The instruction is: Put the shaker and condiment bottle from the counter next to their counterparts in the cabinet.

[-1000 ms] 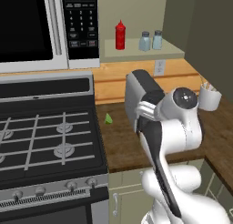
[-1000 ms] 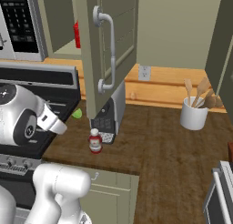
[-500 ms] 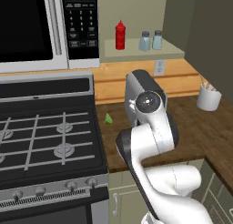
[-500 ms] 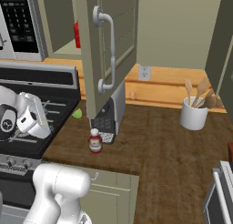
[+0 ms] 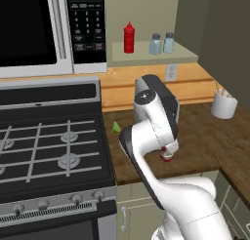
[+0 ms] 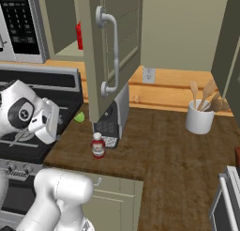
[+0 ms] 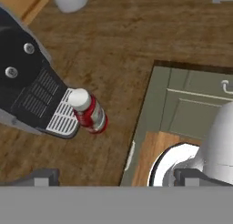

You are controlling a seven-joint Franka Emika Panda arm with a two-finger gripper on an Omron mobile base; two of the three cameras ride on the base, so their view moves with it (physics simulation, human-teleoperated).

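The condiment bottle [image 6: 98, 145], red with a white cap, stands upright on the wooden counter against the front of a dark coffee machine [image 6: 112, 122]. In the hand view the condiment bottle [image 7: 88, 111] lies ahead and left of my gripper [image 7: 116, 180]. The gripper is open, wide and empty, well apart from the bottle. My arm hides most of the condiment bottle [image 5: 167, 154] in the left base view. On the cabinet shelf [image 5: 151, 54] a tall red squeeze bottle [image 5: 128, 37] stands left of two pale-blue shakers [image 5: 155, 44] [image 5: 169, 42], side by side.
The open cabinet door [image 6: 112, 47] hangs over the coffee machine. A stove [image 5: 49, 141] and a microwave [image 5: 49, 29] are on the left. A white utensil holder [image 6: 199, 117] stands at the back right. A small green object [image 6: 79, 116] lies near the stove. The counter's front edge [image 7: 141, 123] runs under my hand.
My arm has folded and swung leftward, bringing the hand down over the counter's front edge. The gripper stayed open. The bottle and the shelf items have not moved.
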